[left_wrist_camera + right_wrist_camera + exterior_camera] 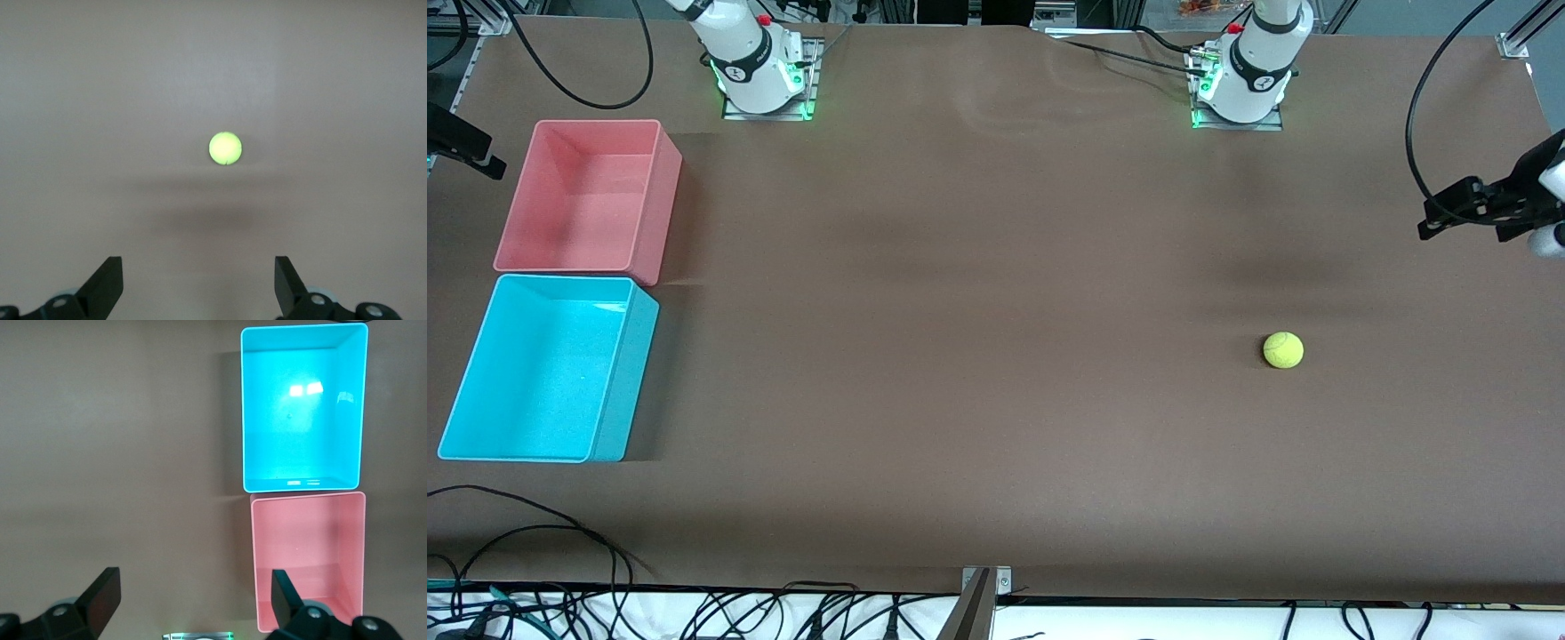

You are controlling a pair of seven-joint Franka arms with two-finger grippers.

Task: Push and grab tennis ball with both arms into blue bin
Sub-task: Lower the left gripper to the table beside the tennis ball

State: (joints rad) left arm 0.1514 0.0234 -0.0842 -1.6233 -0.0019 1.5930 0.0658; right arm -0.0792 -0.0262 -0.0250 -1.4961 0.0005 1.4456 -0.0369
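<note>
The tennis ball (1283, 349) is small and yellow-green. It lies alone on the brown table toward the left arm's end, nearer to the front camera than the left arm's base (1240, 84). In the left wrist view the tennis ball (225, 148) shows well clear of the open, empty left gripper (198, 283). The left gripper (1467, 218) hangs high over the table's left-arm end. The blue bin (543, 364) stands empty at the right arm's end. My right gripper (480, 160) hovers beside the bins, and the right gripper (193, 600) is open and empty, with the blue bin (303, 407) in its view.
An empty pink bin (578, 196) of the same size touches the blue bin, farther from the front camera; the pink bin (310, 560) also shows in the right wrist view. Black cables (560, 542) trail along the table's edge nearest the front camera. The right arm's base (756, 71) is lit green.
</note>
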